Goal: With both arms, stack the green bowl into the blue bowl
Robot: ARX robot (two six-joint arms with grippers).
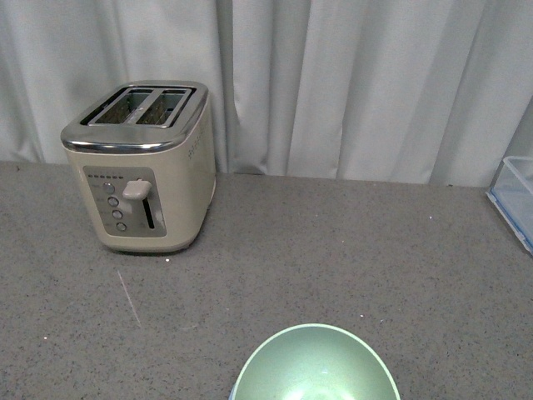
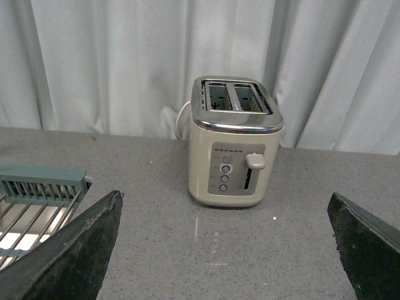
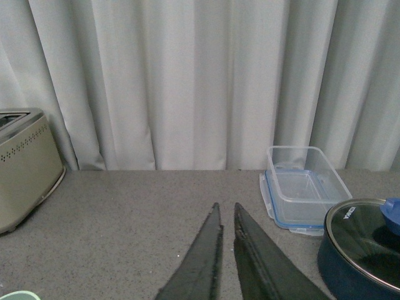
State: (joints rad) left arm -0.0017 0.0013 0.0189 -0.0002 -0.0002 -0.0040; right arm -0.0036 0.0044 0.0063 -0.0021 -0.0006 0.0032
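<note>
The green bowl (image 1: 315, 364) sits at the near edge of the grey counter (image 1: 333, 250) in the front view, cut off by the frame; a thin blue sliver at its lower left rim may be the blue bowl (image 1: 231, 394) under it, though too little shows to be sure. A sliver of the green rim also shows in the right wrist view. Behind and to the left stands a cream toaster (image 1: 141, 167) with 2 slots, well apart from the bowl, backed by a pale curtain (image 1: 358, 83). The left gripper (image 2: 225, 250) is spread wide, holding nothing, facing the toaster, with a wire rack (image 2: 37, 200) beside it. The right gripper (image 3: 226, 250) has its fingers nearly pressed together, a narrow gap between them, nothing pinched. Beyond it sit a clear container (image 3: 303, 187) and a dark blue pot (image 3: 359, 250) with a glass lid.
</note>
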